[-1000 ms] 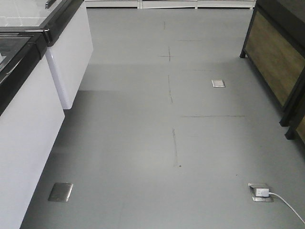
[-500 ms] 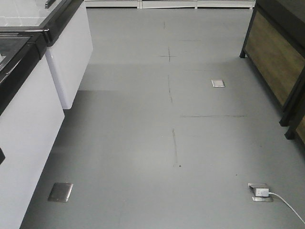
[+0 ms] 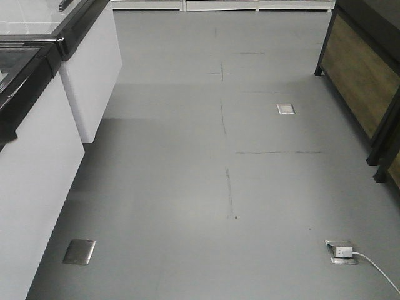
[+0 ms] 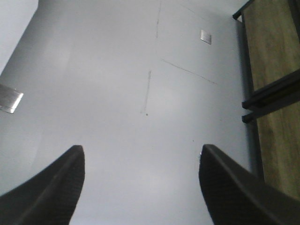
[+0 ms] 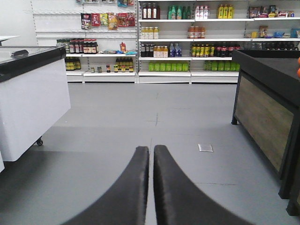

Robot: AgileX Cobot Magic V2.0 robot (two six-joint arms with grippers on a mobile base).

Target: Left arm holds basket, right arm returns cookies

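Note:
The basket and the cookies are out of view in every frame. In the left wrist view my left gripper [image 4: 141, 147] is open, its two black fingers wide apart over bare grey floor, with nothing between them. In the right wrist view my right gripper [image 5: 151, 147] is shut, its two black fingers almost touching and holding nothing. It points along the floor towards the far store shelves. Neither arm shows clearly in the front view.
White chest freezers [image 3: 37, 169] with black rims line the left. A dark counter with wood panels [image 3: 359, 75] stands on the right. Metal floor plates [image 3: 79, 251] and a socket box with a white cable [image 3: 342, 252] lie on the floor. Shelves of bottles [image 5: 187, 37] fill the far wall.
A small dark shape at the left edge of the front view has risen along the freezer front. The floor and furniture have not shifted.

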